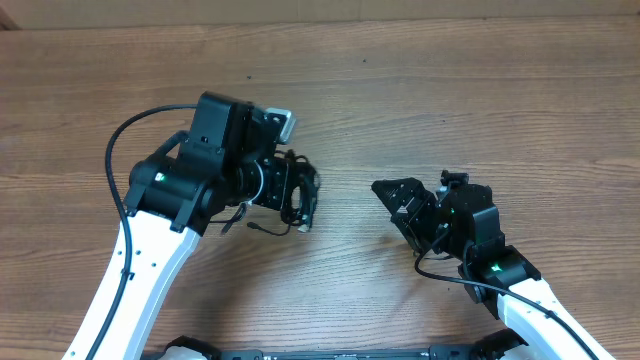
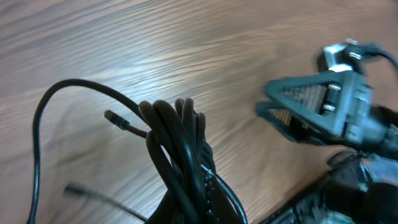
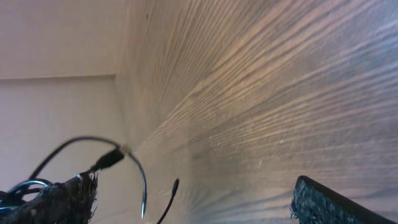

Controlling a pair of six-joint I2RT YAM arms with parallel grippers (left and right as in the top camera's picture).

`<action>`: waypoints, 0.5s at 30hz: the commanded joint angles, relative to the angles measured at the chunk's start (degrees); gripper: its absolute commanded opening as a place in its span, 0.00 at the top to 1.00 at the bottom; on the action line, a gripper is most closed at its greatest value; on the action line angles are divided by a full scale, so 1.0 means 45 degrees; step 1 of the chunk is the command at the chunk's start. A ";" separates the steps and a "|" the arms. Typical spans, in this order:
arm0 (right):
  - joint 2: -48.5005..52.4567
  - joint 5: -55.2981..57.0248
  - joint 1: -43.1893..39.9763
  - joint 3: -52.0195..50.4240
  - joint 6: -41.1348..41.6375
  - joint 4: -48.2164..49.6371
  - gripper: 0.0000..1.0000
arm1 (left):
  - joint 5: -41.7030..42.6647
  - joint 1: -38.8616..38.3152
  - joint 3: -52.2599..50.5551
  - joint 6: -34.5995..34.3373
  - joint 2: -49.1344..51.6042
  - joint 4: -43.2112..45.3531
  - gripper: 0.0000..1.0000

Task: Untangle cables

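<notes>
The cables (image 2: 180,146) are a bundle of thin black cords, folded into a tight loop that rises from the bottom of the left wrist view. My left gripper (image 1: 287,188) is shut on this bundle well above the table. One small plug end (image 2: 114,117) sticks out to the left, and another loose end (image 1: 262,228) hangs above the wood. My right gripper (image 1: 395,205) stands open to the right of the bundle, apart from it, with nothing between its fingers. In the right wrist view a plug (image 3: 112,159) and a thin cable tip (image 3: 176,184) show beyond the left fingertip (image 3: 62,199).
The wooden table (image 1: 450,90) stretches bare behind both arms. A thicker black wire (image 1: 125,150) loops off the left arm. The right gripper (image 2: 314,106) shows at the right of the left wrist view.
</notes>
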 commanded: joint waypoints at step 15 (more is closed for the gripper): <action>-0.0010 -0.5294 -0.0044 -0.0053 -0.2837 -0.0112 0.42 | 0.5727 -0.0049 -0.0068 0.4313 0.2535 0.0826 0.96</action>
